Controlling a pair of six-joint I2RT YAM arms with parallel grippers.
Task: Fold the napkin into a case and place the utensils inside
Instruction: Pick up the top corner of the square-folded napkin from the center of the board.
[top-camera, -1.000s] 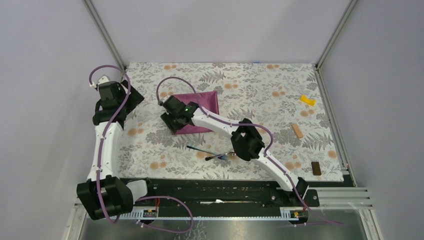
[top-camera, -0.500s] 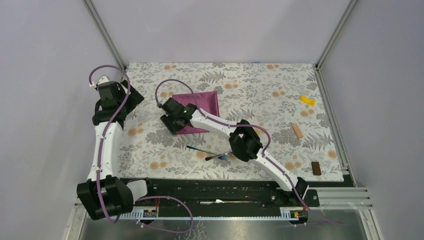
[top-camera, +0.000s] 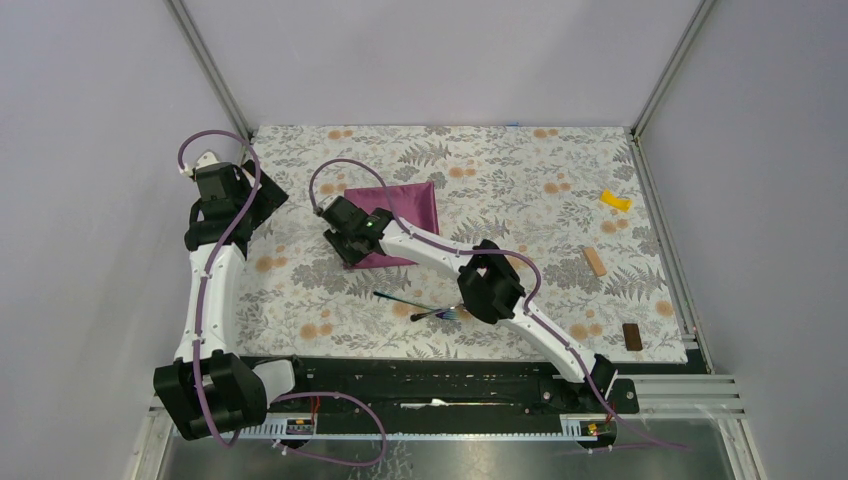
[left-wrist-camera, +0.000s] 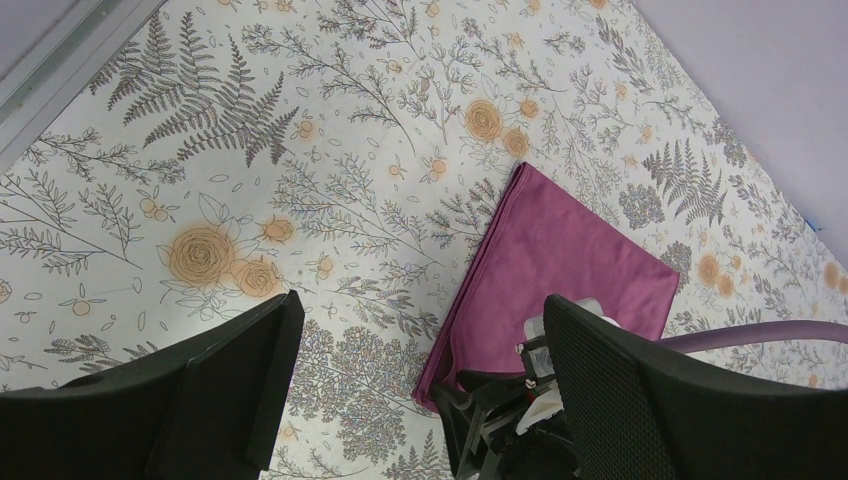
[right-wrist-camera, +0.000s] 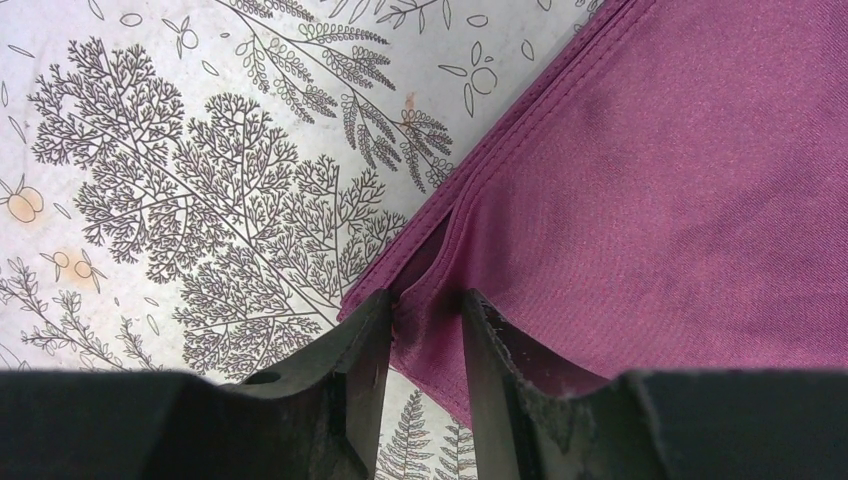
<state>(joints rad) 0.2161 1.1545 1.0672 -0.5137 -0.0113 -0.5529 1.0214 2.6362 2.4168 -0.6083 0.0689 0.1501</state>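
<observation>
The dark purple napkin (top-camera: 405, 203) lies folded flat on the floral tablecloth, left of centre; no narrow case shape shows. My right gripper (top-camera: 349, 247) is at the napkin's near-left corner. In the right wrist view its jaws (right-wrist-camera: 427, 300) are nearly closed on a raised fold of the cloth (right-wrist-camera: 680, 170). My left gripper (top-camera: 262, 200) hangs open and empty left of the napkin (left-wrist-camera: 570, 260), its fingers (left-wrist-camera: 230, 360) wide apart. The two utensils lie nearer the arms: a thin bluish-handled one (top-camera: 403, 298) and a silver one (top-camera: 440, 314), partly under the right arm.
A yellow piece (top-camera: 615, 200), a tan block (top-camera: 595, 262) and a small brown block (top-camera: 632, 336) lie at the right side of the tablecloth (top-camera: 530, 160). Metal frame posts stand at the far corners. The right arm spans the middle of the table.
My right gripper has closed further at the napkin's near-left corner. The left arm and the utensils have not moved.
</observation>
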